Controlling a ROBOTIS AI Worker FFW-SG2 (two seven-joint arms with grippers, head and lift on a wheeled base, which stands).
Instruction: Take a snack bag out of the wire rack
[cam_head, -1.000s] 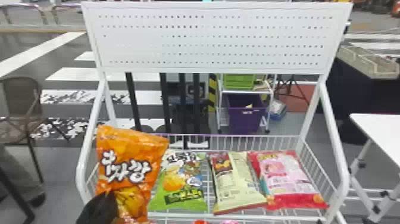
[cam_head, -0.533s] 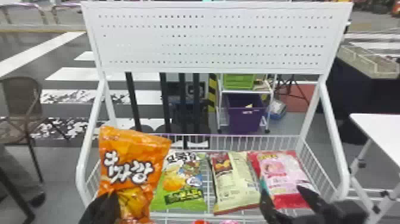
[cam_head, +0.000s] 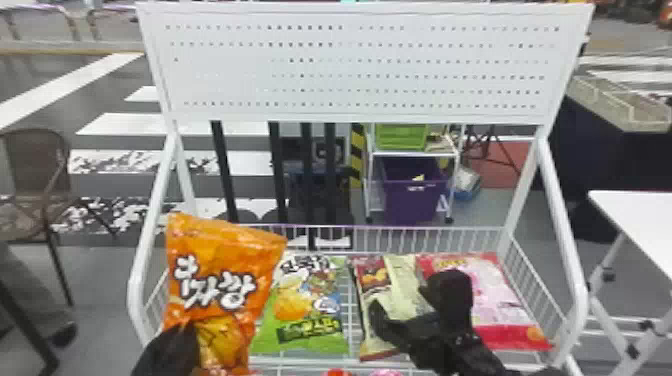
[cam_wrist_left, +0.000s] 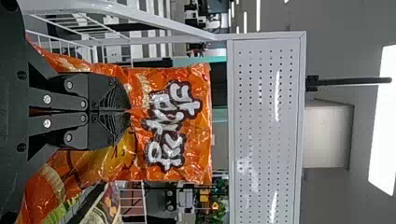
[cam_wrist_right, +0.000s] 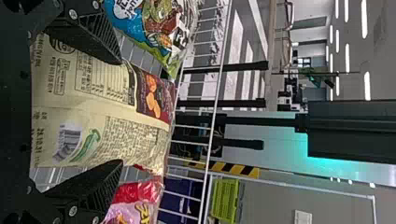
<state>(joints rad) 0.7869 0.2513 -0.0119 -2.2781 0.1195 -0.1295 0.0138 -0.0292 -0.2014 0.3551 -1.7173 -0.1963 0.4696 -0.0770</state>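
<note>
The right gripper (cam_head: 407, 300) has swung inward since half a second ago, from the near edge of the pink bag (cam_head: 505, 310) at 4 o'clock to above the cream bag (cam_head: 400, 270) between 5 and 6. Its jaws are spread, one towards each side of that bag. The orange bag (cam_head: 220, 250) stays upright between 7 and 8 o'clock, pinched by the pressed-together jaws of the left gripper (cam_head: 172, 350).

In the wire rack (cam_head: 561, 210), the green bag (cam_head: 300, 310) lies between 6 and 7, between the orange and cream ones. The rack's perforated panel (cam_head: 350, 75) spans 12 o'clock. Beyond, a chair (cam_head: 35, 170) stands at 9, a white table (cam_head: 635, 215) at 3, and a purple bin (cam_head: 410, 205) just right of the dial's centre.
</note>
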